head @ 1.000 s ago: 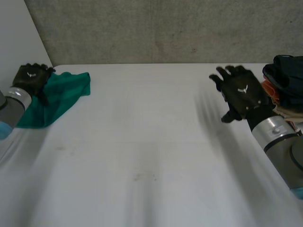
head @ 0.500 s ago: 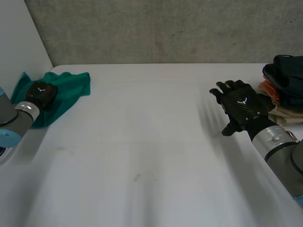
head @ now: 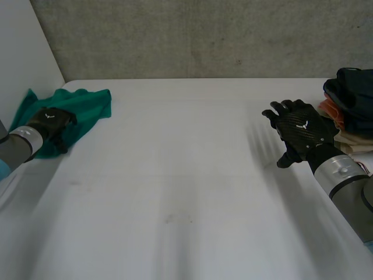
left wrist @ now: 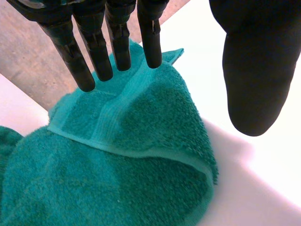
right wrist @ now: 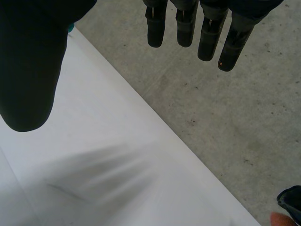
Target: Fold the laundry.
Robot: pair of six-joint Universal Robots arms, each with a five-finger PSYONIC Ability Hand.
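A teal green towel (head: pixel 84 109) lies bunched at the table's far left corner, one hemmed corner folded over on top (left wrist: pixel 122 165). My left hand (head: pixel 51 122) hovers over the towel's near left part. In its wrist view the fingers (left wrist: pixel 120 42) are straight above the folded corner, the thumb stands apart, and nothing is pinched. My right hand (head: pixel 300 131) is open above the table at the right, its fingers (right wrist: pixel 188 28) spread and holding nothing.
A pile of dark, orange and beige clothes (head: pixel 352 105) sits at the table's far right edge, just beyond my right hand. The white table (head: pixel 186 175) stretches between the arms. A grey concrete wall (head: pixel 204 41) runs behind it.
My left hand came down and toward me over the towel, curled shut half a second ago, and has straightened again. My right hand drifted slightly lower and to the right.
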